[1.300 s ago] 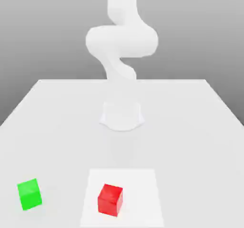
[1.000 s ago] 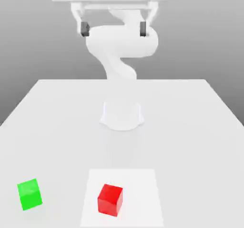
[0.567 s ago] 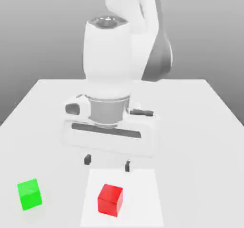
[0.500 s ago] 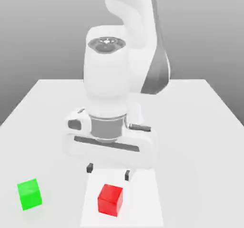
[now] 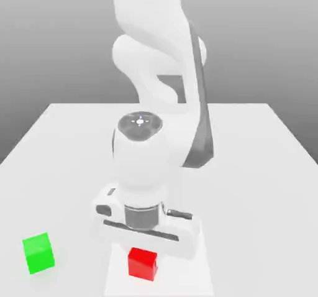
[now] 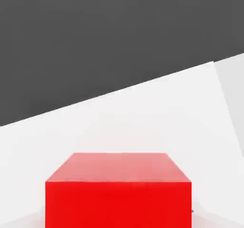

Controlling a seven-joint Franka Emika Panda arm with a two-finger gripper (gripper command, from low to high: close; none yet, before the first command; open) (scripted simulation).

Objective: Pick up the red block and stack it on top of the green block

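1. The white arm bends down over the near part of the white table, its hand low above the red block.
2. The gripper sits right at the top of the red block; its fingers are hidden behind the hand's body in the exterior view. It is drawn in to the block's width, and the block lies directly beneath the hand, so it looks clamped on the red block, though the contact itself is hidden.
3. The red block rests on a paler square patch of the table, near the front edge. In the hand view its top and one side show from very close.
4. The green block stands on the table toward the exterior view's left, well apart from the red block and from the hand.
5. Both blocks have plain faces: no label, brand or writing can be read on them, on the arm or on the table.
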